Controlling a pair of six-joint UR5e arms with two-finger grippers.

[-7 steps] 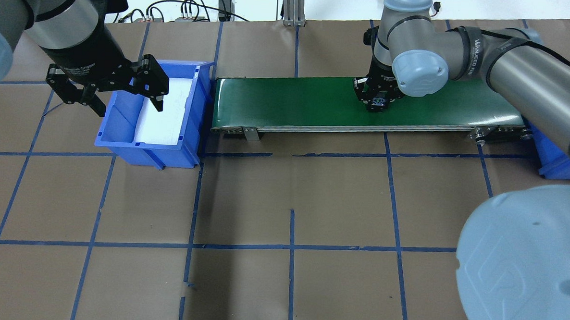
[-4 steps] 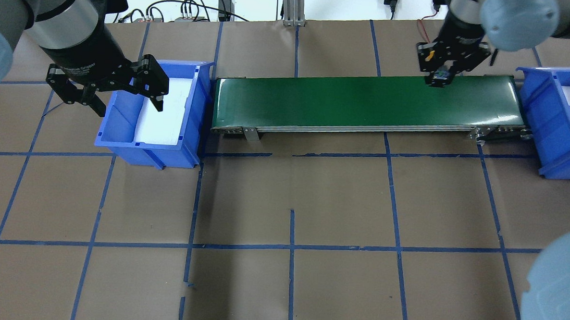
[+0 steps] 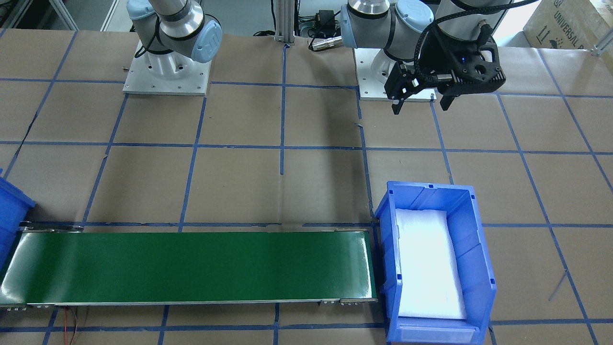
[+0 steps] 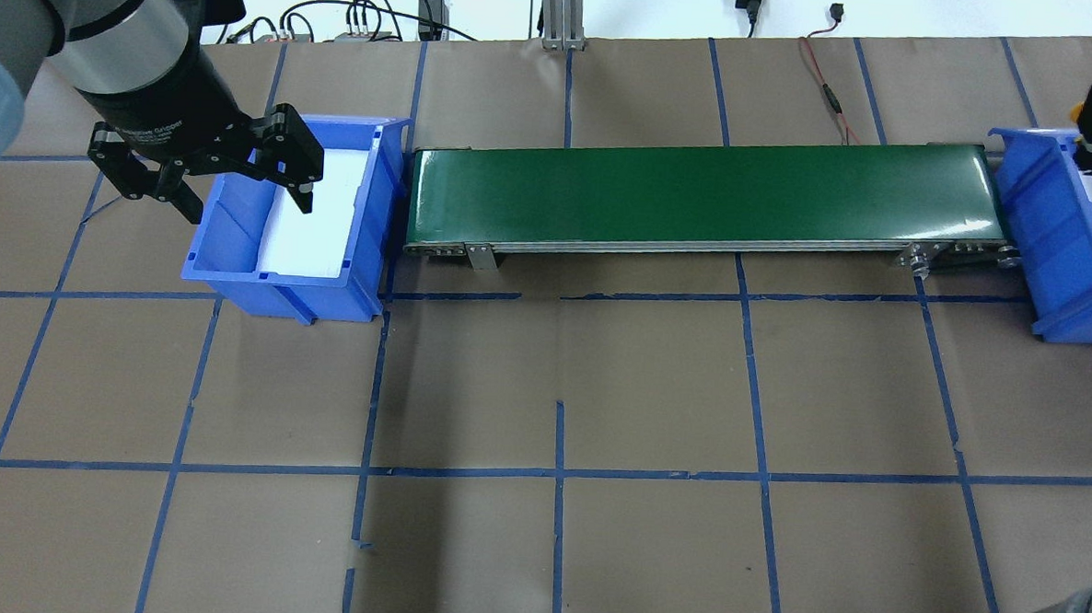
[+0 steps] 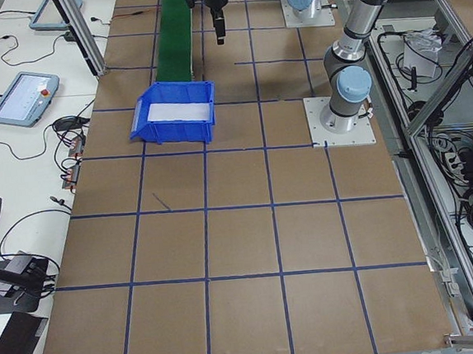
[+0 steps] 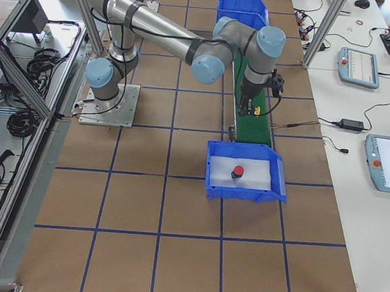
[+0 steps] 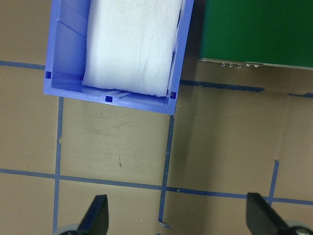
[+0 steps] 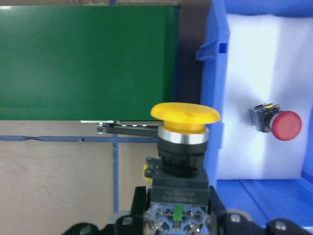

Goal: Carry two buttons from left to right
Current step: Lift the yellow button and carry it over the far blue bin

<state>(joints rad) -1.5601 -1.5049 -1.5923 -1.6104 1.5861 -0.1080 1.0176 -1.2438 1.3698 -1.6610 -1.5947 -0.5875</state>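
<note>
Two buttons in total, one of each colour. Yellow button (image 8: 185, 113) sits sideways in the right gripper (image 8: 178, 198), which pinches its black body from both sides. Red button (image 8: 279, 123) lies on its side on the white foam (image 8: 259, 54) inside the right bin (image 8: 218, 93), clear of the walls.

Step, as I read it: one is delivered and the second is on its final carry, so roughly three-quarters done.

Position: the wrist view puts the yellow button over the table by the right end of the belt (image 4: 698, 192). It is just beside the bin's wall and not yet over the foam.

Next move calls for:
- travelling on across the wall
- coming down over bare foam, apart from the red button
- spreading the claw only once it is low

The mushroom cap looks heavy, so I'd expect it to tip on release. A high drop could bounce it into the red one.

Left gripper (image 4: 248, 209) hangs spread wide and empty above bare table beside the left bin (image 4: 234, 284). That bin shows only its liner (image 7: 132, 44), no buttons.

Count:
- two buttons
- two blue bins
- two foam pads
- one green belt
- two arms
- nothing on the belt
</note>
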